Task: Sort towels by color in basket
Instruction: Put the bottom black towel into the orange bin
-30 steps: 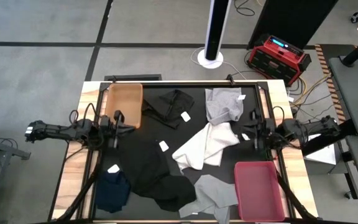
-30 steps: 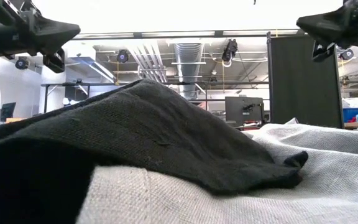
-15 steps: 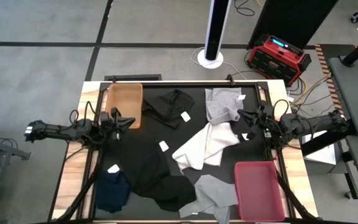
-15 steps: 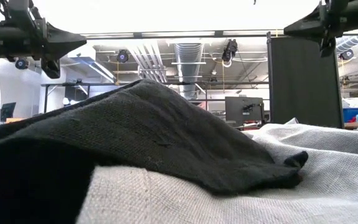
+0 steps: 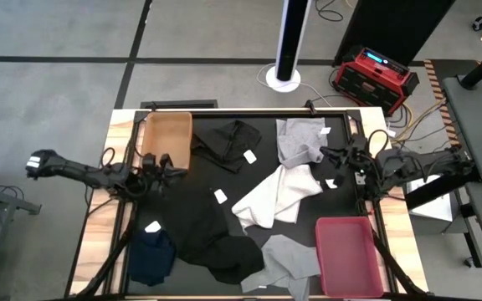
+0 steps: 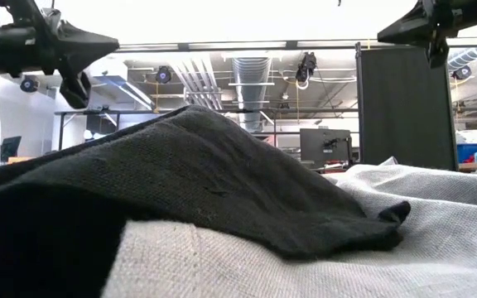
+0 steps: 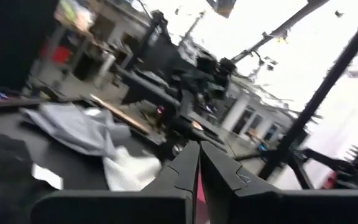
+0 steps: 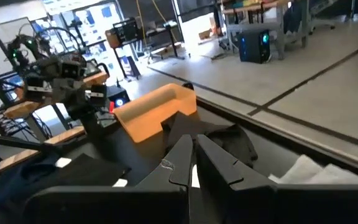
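Observation:
Towels lie spread on the black table: a black one and a grey one at the far side, a white one in the middle, a large black one, a navy one and another grey one near. My left gripper hovers shut above the table beside the orange basket. My right gripper hovers shut by the far grey towel's right edge. Both show high in the low view, left gripper and right gripper.
A red basket stands at the near right corner and the orange basket at the far left. Bare black table top shows between the left gripper and the white towel. Small white tags lie on the table among the cloths. Black and grey cloth fills the low view.
My right gripper has moved toward the table's left and far edge, to the far grey towel's right edge, and has turned about. My left gripper has shifted a little toward the table's right and near edge. The towels have stayed where they were.

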